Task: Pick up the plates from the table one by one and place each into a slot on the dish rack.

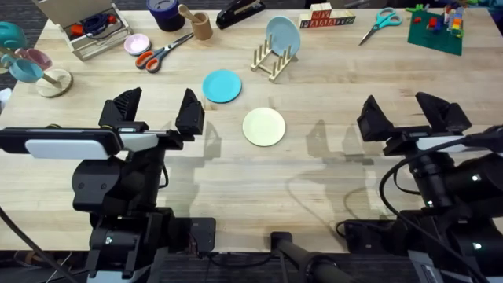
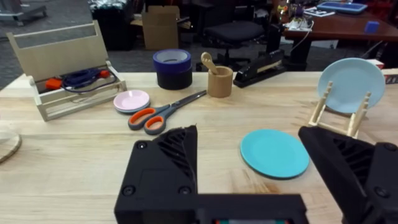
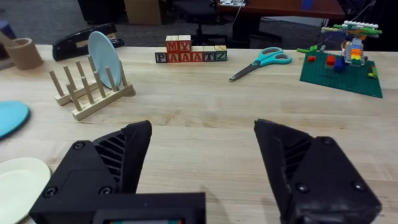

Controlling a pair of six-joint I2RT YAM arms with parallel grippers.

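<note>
The sky-blue plate [image 1: 222, 86] and the cream-yellow plate [image 1: 263, 126] lie flat on the table [image 1: 314, 189], near the dish rack [image 1: 273, 61], where a pale blue plate [image 1: 282, 37] stands upright. The left gripper [image 1: 155, 112] and the right gripper [image 1: 410, 115] hover wide open, empty, touching nothing.

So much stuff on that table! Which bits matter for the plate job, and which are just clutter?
For the job:
sky-blue plate
cream plate
dish rack, one pale blue plate already slotted

Just lying about:
orange-handled scissors
teal-handled scissors
stapler
letter blocks
pink dish
</note>
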